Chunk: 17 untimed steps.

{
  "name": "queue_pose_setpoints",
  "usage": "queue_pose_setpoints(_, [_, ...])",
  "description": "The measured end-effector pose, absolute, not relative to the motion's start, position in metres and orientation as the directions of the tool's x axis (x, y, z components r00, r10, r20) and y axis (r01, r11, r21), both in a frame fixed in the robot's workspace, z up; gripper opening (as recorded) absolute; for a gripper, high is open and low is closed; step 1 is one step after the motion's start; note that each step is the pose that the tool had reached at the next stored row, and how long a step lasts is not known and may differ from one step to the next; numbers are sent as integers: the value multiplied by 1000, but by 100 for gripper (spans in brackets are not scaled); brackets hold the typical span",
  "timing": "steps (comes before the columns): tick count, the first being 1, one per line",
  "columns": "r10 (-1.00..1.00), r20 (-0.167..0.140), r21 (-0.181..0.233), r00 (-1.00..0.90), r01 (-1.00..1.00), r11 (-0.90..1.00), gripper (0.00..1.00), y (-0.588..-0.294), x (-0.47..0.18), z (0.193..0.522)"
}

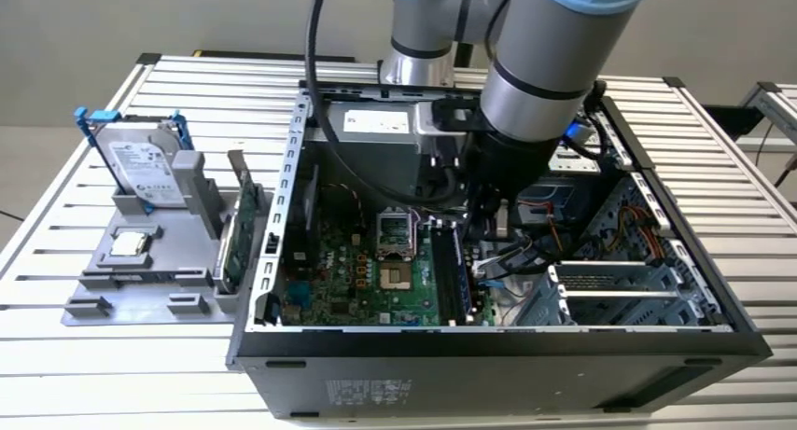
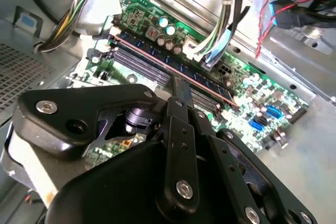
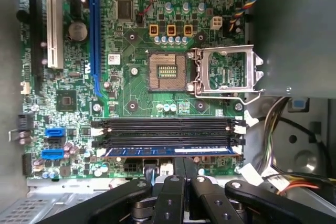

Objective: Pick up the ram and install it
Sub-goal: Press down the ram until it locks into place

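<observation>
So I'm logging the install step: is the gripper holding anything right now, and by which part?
The gripper sits over the ram, which lies along a motherboard slot, just above its top edge about mid-length. It is not gripping it.

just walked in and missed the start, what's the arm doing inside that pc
A Universal Robots arm is reaching down into the open computer case, working at the memory slots on the motherboard. The ram sits along the slot nearest the pincer, whose fingers are closed together just above the stick. The processor socket is open and empty. On the holder beside the case stand a hard drive and an expansion card, with a processor chip lying flat.
</observation>
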State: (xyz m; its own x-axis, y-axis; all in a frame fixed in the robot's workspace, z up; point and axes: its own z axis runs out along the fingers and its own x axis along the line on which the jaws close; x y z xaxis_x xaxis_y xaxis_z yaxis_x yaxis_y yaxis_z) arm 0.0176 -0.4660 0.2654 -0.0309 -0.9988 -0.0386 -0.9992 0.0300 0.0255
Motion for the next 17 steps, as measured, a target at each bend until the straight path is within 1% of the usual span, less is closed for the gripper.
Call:
queue_pose_setpoints(9, [-999,-39,26,-31,-999,30,0,-466,18,283])
queue_pose_setpoints(17, [-999,-39,25,-31,-999,30,0,-466,18,286])
